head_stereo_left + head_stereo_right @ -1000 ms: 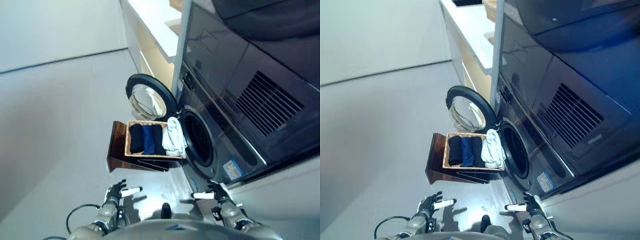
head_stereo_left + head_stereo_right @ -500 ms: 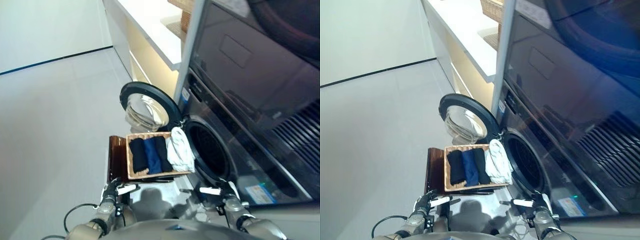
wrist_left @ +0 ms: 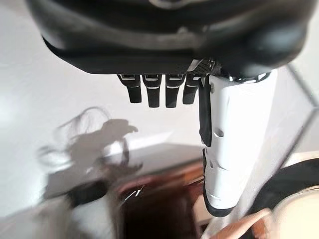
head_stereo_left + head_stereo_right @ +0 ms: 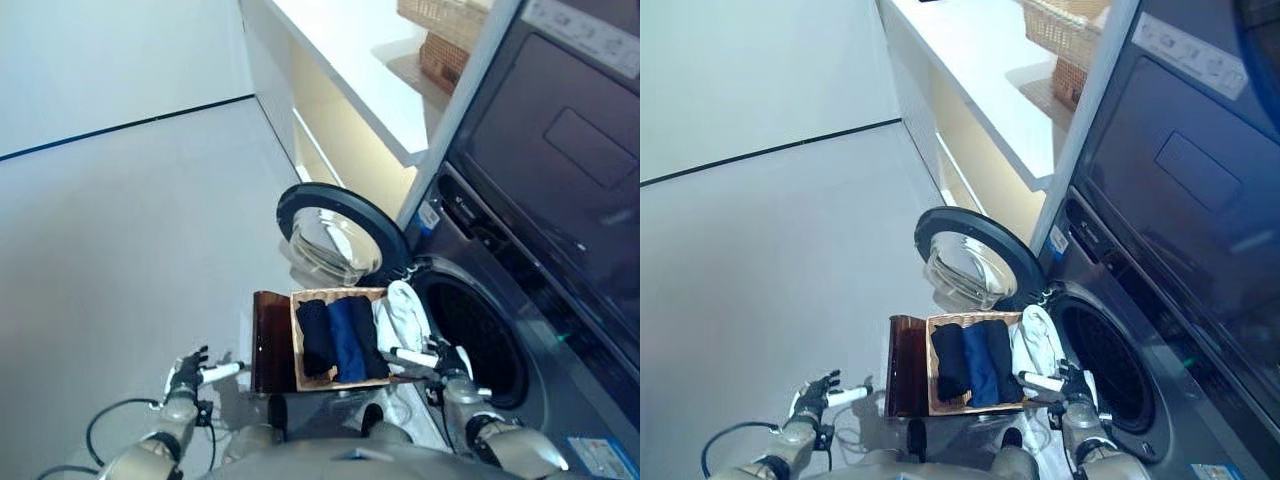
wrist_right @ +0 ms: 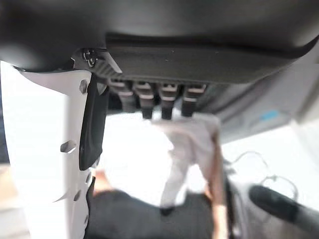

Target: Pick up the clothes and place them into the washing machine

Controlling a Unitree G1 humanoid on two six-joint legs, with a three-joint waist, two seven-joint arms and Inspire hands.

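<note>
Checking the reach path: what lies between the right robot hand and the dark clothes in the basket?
In the left eye view, only the white garment lies between the right robot hand and the dark clothes.

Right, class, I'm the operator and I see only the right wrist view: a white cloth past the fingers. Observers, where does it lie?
Observer: The white cloth hangs over the basket's edge on the washer's side, just ahead of the right hand.
Operator: Is the washer ready for loading?
Observer: Its round door stands open beyond the basket.
</note>
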